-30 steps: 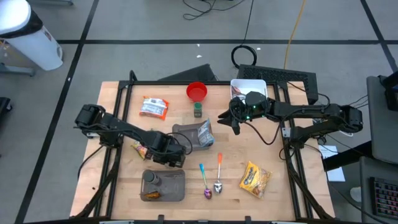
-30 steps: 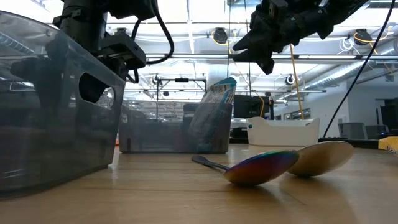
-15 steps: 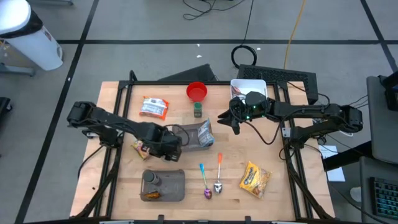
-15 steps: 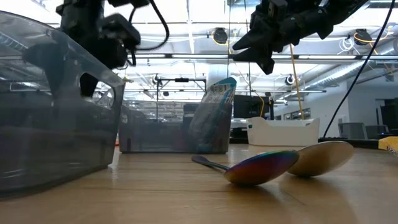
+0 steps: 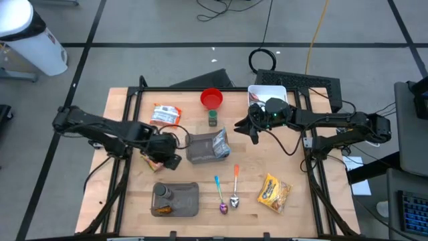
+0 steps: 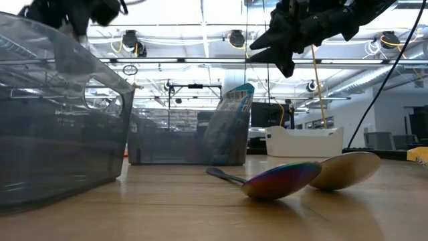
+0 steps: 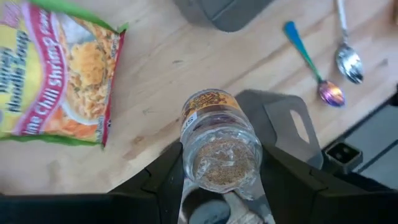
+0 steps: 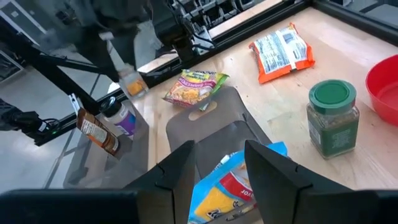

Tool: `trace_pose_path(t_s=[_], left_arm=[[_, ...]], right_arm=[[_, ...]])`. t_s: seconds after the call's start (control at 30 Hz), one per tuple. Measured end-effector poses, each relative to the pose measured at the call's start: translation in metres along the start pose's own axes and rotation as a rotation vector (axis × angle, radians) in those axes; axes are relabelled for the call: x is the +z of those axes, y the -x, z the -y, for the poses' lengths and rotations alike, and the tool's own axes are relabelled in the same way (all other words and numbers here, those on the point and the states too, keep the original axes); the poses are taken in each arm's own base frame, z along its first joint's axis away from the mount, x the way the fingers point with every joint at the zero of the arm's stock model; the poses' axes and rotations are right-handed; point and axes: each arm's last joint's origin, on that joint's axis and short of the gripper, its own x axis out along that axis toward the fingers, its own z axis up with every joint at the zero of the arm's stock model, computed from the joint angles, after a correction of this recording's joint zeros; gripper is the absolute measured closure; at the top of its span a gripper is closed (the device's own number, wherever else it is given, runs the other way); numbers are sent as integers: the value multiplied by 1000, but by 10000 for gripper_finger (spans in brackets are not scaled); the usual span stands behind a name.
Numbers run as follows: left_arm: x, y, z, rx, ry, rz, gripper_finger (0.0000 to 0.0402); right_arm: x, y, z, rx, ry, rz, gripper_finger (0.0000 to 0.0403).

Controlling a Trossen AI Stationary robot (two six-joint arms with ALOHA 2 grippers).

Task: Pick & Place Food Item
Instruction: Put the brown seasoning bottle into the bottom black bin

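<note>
Clear glass spice jar [image 7: 219, 146], glossy noodle packet [image 7: 59, 74], matt wooden table [image 7: 161, 68].

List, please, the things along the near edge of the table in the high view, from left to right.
Grey bin → rainbow spoon → orange-handled spoon → yellow snack bag.

Were two dark, jointed arms of matte black segments, trailed by black cables; a small green light glowed on the right arm [image 5: 321, 120] near its wrist.
</note>
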Motion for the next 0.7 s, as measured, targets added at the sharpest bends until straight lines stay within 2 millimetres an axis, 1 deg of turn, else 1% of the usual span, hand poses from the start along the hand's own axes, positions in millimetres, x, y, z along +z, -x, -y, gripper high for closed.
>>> trace_pose_path(t_s=[0.13,0.23,0.37,0.47,0.57,0.7], left_arm=[[-8,27,10,5,-103,35,219],[-11,45,21,-13,-154,55,219],[-19,57,41,-20,-239,92,219],[-26,53,56,-2,-334,96,219],[-33,36,68,34,-418,45,219],[-52,12,79,66,-553,-96,219]], right_arm=[[2,0,0,-18,3,29,271],[4,0,-1,-17,-10,49,271],[4,0,-1,-30,-46,63,271],[4,-1,-4,-40,-84,75,271],[3,-3,-10,-50,-126,96,271],[0,-5,-22,-80,-162,141,271]])
